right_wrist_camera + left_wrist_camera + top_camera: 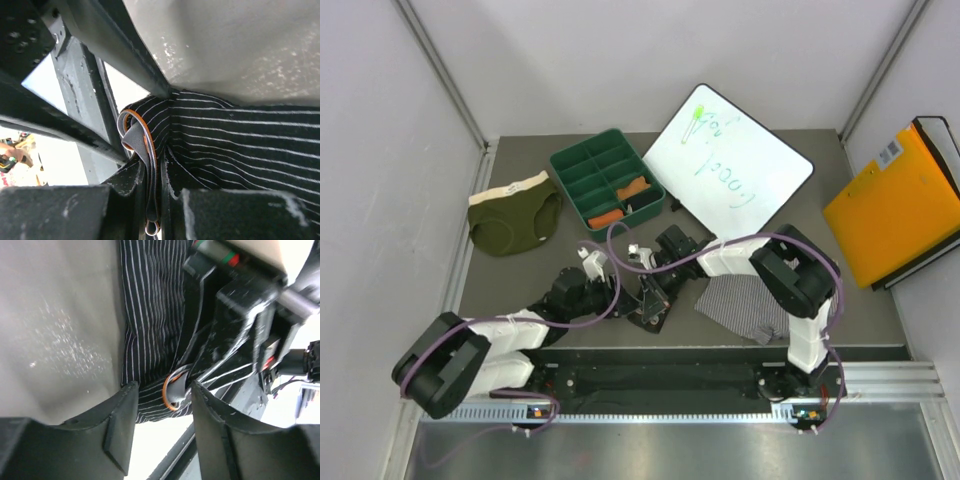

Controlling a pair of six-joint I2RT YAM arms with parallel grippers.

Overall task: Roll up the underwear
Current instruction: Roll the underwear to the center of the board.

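dark striped briefs [225,145] were mostly hidden in top view | grey-white briefs [730,305] lay partly under right arm [790,280] | orange folder [900,205] was cut by frame edge | whiteboard [730,165] writing was unreadable

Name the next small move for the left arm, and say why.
Probably close the left gripper on the waistband of the black striped underwear. Its fingers stand apart with the folded band between them, while the right gripper looks pinched on that same band. A second hold would likely let both arms start the roll.
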